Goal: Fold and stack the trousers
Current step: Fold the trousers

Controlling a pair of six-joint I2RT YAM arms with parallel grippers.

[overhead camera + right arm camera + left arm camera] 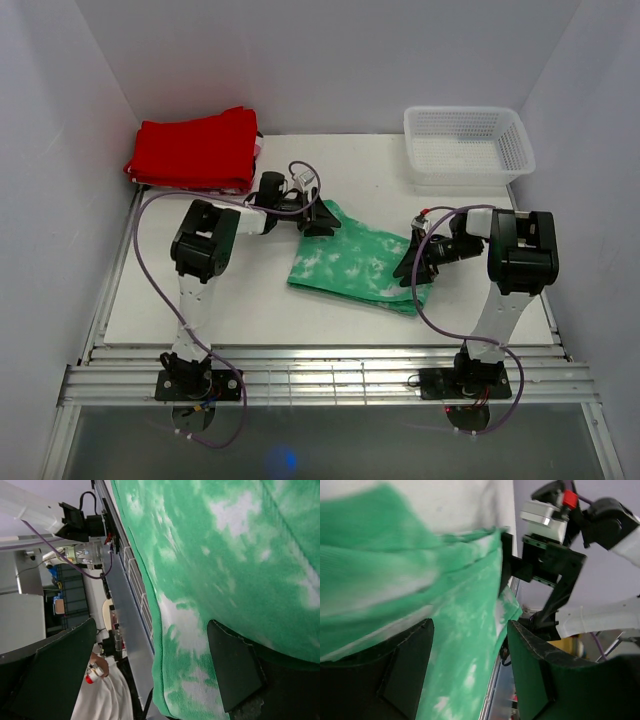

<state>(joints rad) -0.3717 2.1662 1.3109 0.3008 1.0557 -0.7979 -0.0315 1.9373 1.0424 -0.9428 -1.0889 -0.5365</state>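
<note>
**While both grippers sit spread at its edges, the trousers lie folded at mid-table**

Where the white table (250, 300) fills the middle of the top view, the trousers (358, 262) lie as a flat, folded green slab mottled with white, a little right of centre. The slab runs aslant from the upper left down to the lower right. The left gripper (322, 220) rests at the slab's upper-left corner, and the right gripper (415, 262) is at its right edge.

In the left wrist view, the left gripper (470, 630) has its fingers (405, 670) standing wide apart at the bottom of the frame. Blurred green trousers (465, 645) run down through the gap between them and over the left-hand finger's upper edge. The fingers are released, not clenched on the cloth. The right gripper (545, 565) shows in the upper right of that frame, at the far edge of the fabric.

In the right wrist view, the right gripper (152, 625) is likewise spread. One finger sits at the lower left, clear of the cloth, and the other at the lower right. The trousers (225, 555) lie behind that lower-right finger and fill the right side of the frame.

A red folded garment (195, 150) lies in the upper left of the top view, at the table's back corner. A white mesh basket (465, 145) stands in the upper right, and both are well apart from the trousers.
</note>
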